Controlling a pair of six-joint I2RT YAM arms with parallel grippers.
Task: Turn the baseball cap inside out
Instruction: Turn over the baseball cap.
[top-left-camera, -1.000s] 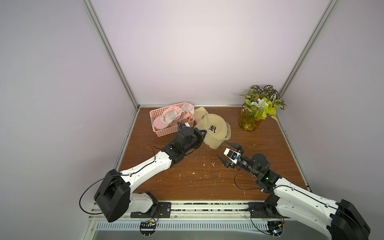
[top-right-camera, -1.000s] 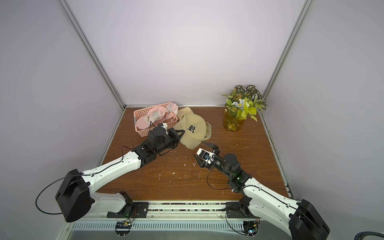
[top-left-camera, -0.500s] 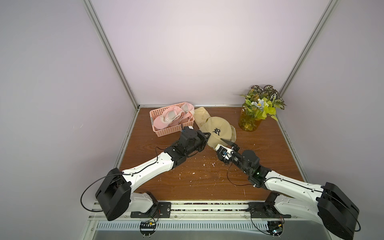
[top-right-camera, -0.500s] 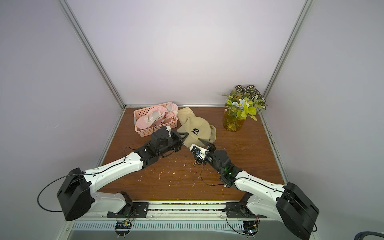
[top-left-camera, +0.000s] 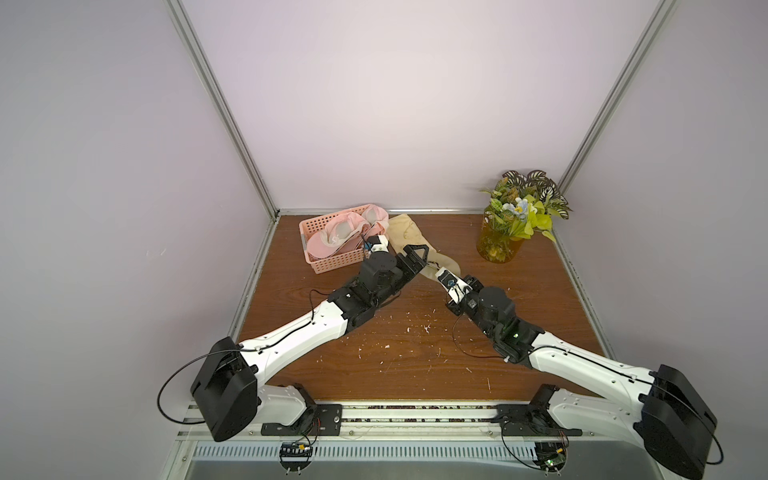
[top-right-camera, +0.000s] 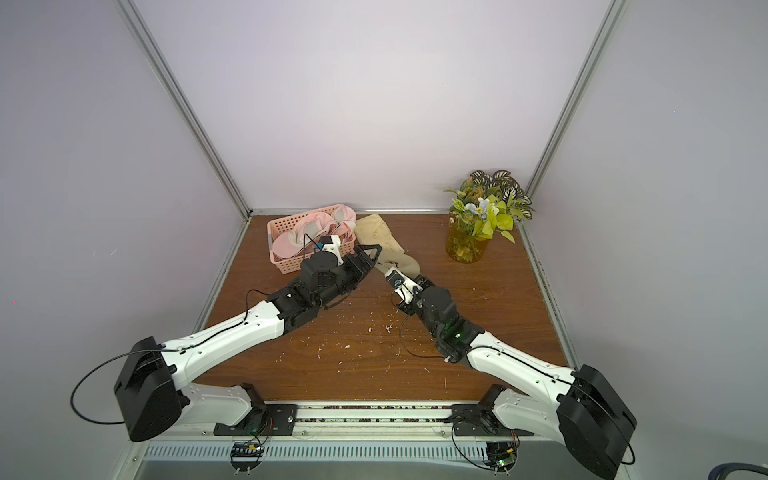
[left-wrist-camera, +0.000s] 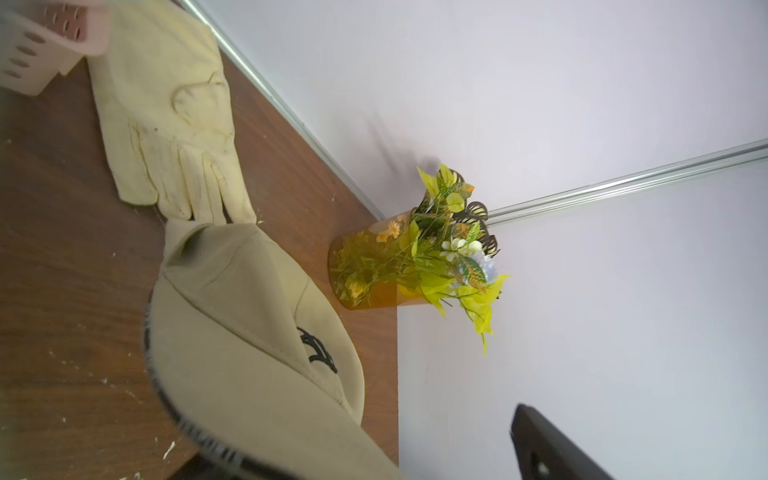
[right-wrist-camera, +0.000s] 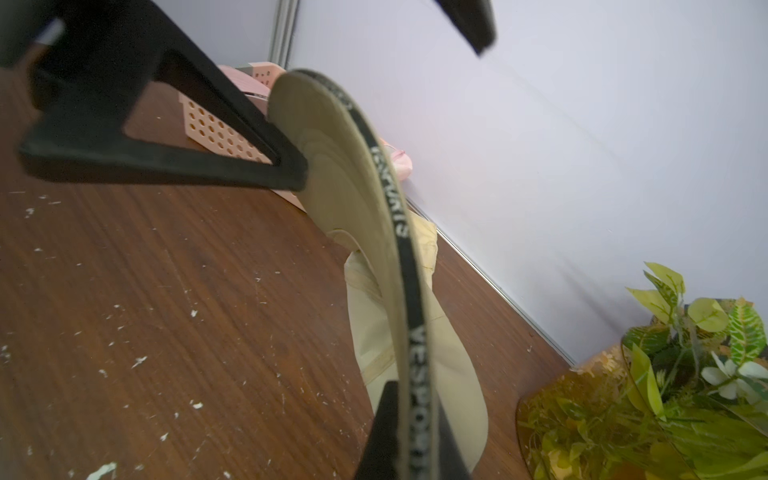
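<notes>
1. The left end effector (top-left-camera: 417, 261), clamped on the baseball cap (left-wrist-camera: 249, 324) a second ago, now stands wide open.
2. The right end effector (right-wrist-camera: 409, 419), earlier open and apart, now pinches the cap's brim.
3. The cap's brim now tilts up off the tabletop (top-left-camera: 415, 365).
</notes>
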